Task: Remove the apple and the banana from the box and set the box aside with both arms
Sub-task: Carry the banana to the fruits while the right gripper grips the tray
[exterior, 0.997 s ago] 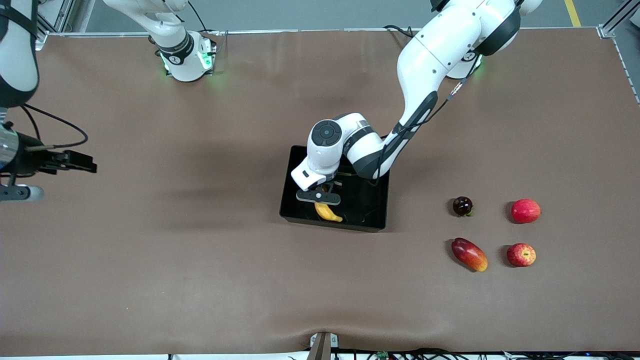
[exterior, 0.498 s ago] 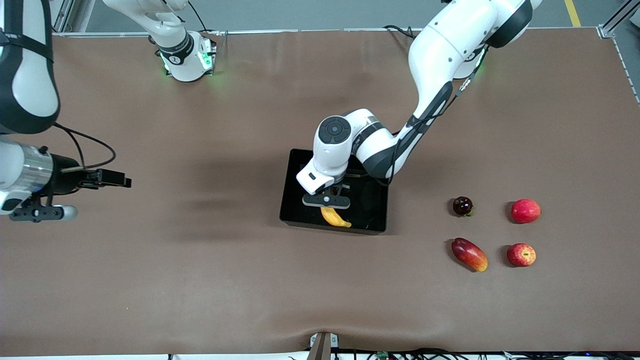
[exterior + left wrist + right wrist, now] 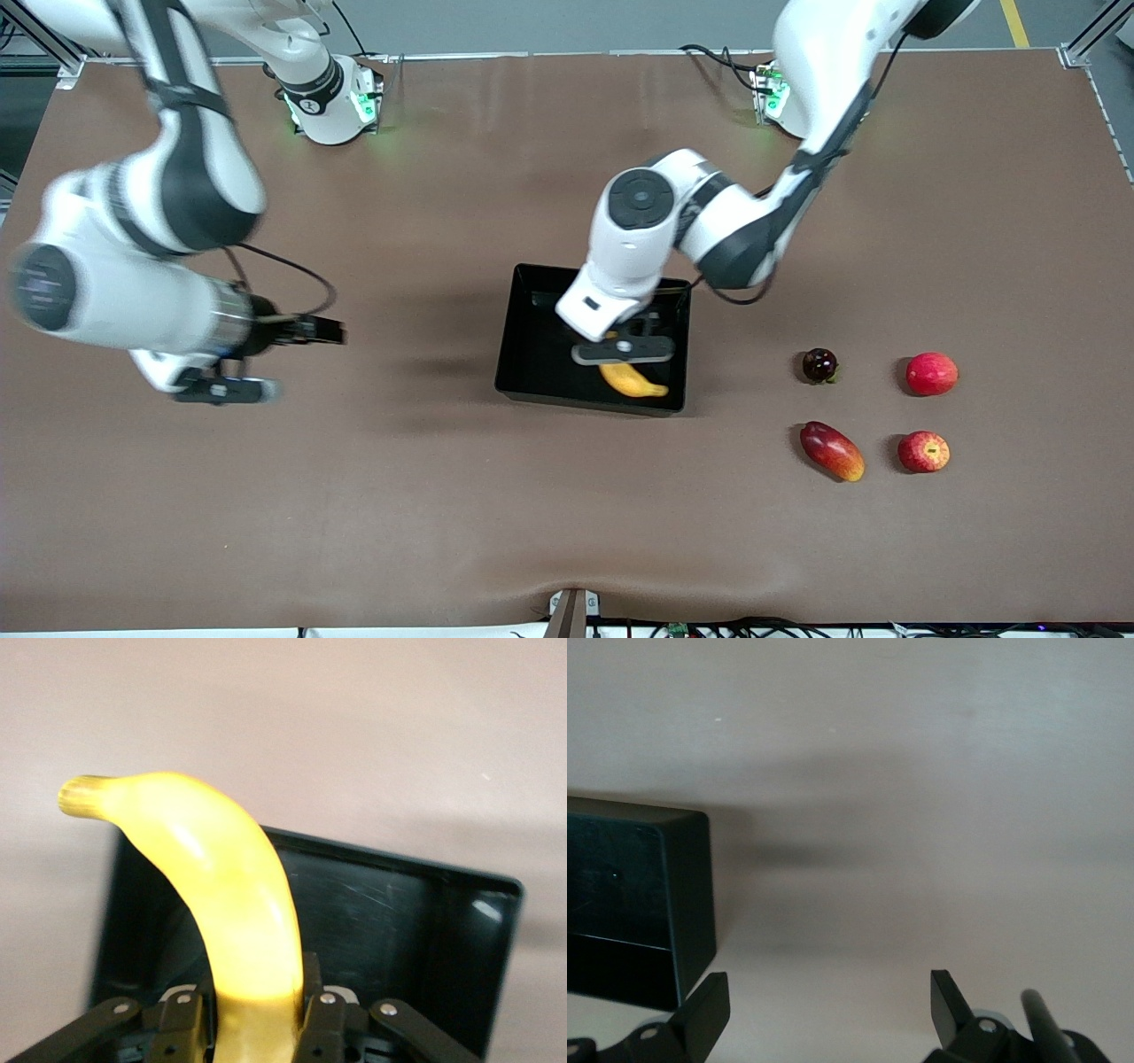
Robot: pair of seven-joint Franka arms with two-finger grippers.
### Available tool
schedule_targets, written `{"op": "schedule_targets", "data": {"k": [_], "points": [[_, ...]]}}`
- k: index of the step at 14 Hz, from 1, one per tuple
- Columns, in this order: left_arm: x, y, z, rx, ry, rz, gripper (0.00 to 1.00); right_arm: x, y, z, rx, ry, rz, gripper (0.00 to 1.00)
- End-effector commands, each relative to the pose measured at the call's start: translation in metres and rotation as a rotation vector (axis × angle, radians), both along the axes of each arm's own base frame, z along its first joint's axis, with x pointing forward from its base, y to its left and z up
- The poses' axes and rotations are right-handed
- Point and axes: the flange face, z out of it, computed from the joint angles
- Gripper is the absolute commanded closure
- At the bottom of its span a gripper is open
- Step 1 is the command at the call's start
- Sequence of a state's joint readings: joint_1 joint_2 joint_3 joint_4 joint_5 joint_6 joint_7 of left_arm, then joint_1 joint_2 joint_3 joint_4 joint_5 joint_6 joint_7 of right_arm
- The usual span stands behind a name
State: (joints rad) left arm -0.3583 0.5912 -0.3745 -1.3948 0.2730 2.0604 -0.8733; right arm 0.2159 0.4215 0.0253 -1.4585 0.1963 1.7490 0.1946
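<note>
Over the box: the left gripper [image 3: 620,353] hangs here, clamped tight on the banana [image 3: 631,379]; in the left wrist view the fingers [image 3: 323,1019] pinch one end of the banana [image 3: 221,904], the rest curving clear above the box [image 3: 390,921].
Box: black tray [image 3: 540,354] at mid-table; apart from the banana lifted over it, it appears to hold nothing, though the arm hides part of its floor.
Apple: on the table [image 3: 443,496] toward the left arm's end [image 3: 923,451], in a group with a mango [image 3: 831,450], a plain red fruit [image 3: 931,373] and a small dark fruit [image 3: 819,364].
Right gripper: over bare table [image 3: 301,332] toward the right arm's end, jaws spread wide, holding nothing; its wrist view shows a box corner [image 3: 664,904] near.
Step in hand: banana removal, lift stage.
Next move: carry the banana past the box wall, set it on open table, release; then both grippers take the box.
</note>
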Motion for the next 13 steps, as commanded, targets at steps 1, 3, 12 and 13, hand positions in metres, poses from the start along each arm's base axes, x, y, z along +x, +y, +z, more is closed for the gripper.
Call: {"op": "schedule_targets", "data": {"k": [1, 3, 12, 13], "points": [[0.014, 0.064, 0.020, 0.052, 0.047, -0.009, 1.00, -0.004, 0.067, -0.014, 0.014, -0.046, -0.010, 0.00], [0.034, 0.133, 0.017, 0.103, 0.089, -0.049, 1.00, -0.014, 0.111, -0.044, -0.028, -0.014, -0.116, 0.00], [0.069, 0.358, -0.066, 0.124, 0.171, -0.502, 1.00, -0.050, 0.200, -0.143, -0.096, 0.014, -0.120, 0.00], [0.068, 0.374, -0.078, 0.116, 0.169, -0.531, 1.00, -0.053, 0.199, -0.152, -0.133, 0.004, -0.096, 0.11]]}}
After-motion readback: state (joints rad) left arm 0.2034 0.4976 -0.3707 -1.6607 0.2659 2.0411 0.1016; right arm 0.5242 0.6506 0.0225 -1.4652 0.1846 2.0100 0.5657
